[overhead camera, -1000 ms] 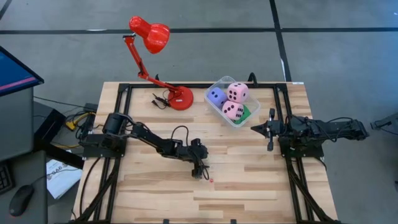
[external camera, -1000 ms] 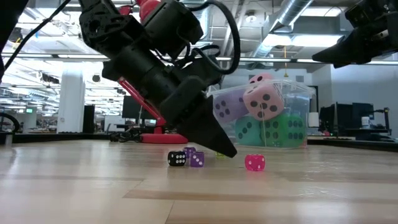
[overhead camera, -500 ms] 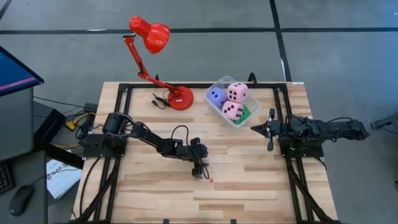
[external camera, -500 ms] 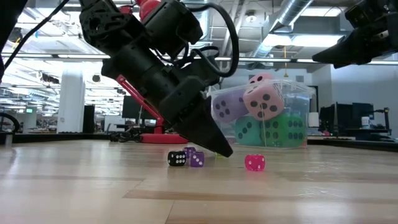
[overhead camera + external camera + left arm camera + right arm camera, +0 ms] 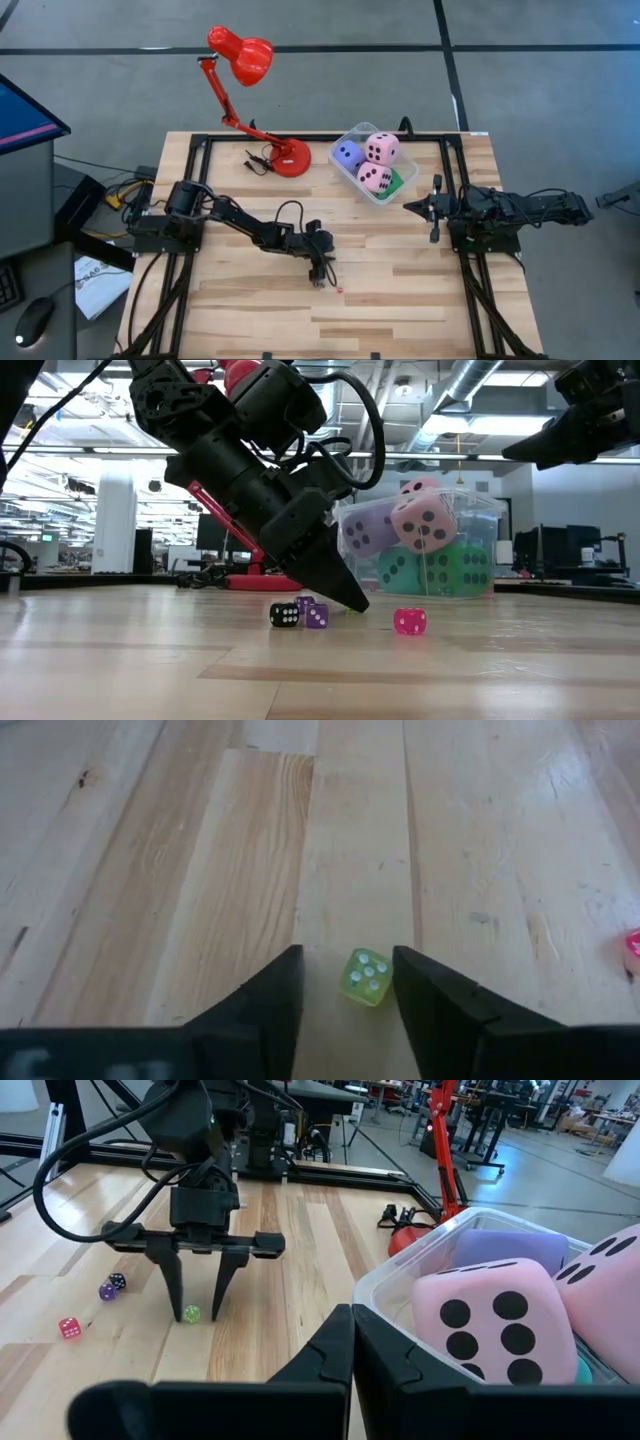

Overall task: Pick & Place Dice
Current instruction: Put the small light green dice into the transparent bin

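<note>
I have the left tool (image 5: 345,982) lowered to the surface (image 5: 400,290) with its fingers spread, straddling a small yellow-green die (image 5: 366,976) that sits between the fingertips, not yet clamped. I take this as the approach stage of a grasp: the fingers have to close before any lift. Taking the clear tub (image 5: 372,190) as reference, this die lies well away from it toward the front centre of the surface. Near the same die I see four more small dice unpicked: a black die (image 5: 284,615), two purple dice (image 5: 316,617) touching or just beside it, and a pink die (image 5: 409,621) a little apart. Inside the tub I count two large pink dice (image 5: 381,149), a purple-blue one (image 5: 347,154) and a green one (image 5: 396,182) underneath; a cyan edge shows in the right wrist view. My judgement: the large dice are placed, the small ones remain. The right tool (image 5: 434,211) waits just beside the tub, fingers closed on nothing.
</note>
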Robot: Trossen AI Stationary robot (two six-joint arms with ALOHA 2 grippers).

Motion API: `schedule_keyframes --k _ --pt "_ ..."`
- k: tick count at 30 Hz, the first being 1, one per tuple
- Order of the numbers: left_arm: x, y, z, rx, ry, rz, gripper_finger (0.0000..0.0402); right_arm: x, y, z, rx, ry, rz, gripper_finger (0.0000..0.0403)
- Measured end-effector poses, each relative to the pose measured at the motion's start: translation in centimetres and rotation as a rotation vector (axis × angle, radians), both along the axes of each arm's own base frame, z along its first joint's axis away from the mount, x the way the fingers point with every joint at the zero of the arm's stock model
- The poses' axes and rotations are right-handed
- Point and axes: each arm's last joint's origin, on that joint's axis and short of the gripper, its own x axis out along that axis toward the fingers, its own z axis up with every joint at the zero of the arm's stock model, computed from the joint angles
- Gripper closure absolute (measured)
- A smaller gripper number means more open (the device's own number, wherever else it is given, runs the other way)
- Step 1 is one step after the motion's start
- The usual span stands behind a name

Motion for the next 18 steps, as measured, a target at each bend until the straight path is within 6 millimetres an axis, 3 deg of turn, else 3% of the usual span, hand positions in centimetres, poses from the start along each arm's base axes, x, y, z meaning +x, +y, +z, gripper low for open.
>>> schedule_keyframes --k 7,18 --pt "0.00 -0.02 -0.01 -0.005 0.001 -0.004 0.0287 0.00 0.00 0.00 0.000 0.000 0.000 0.0403" --pt "0.01 0.06 -0.01 -0.013 0.003 -0.011 0.0316 0.00 0.00 0.00 0.000 0.000 0.000 0.0403"
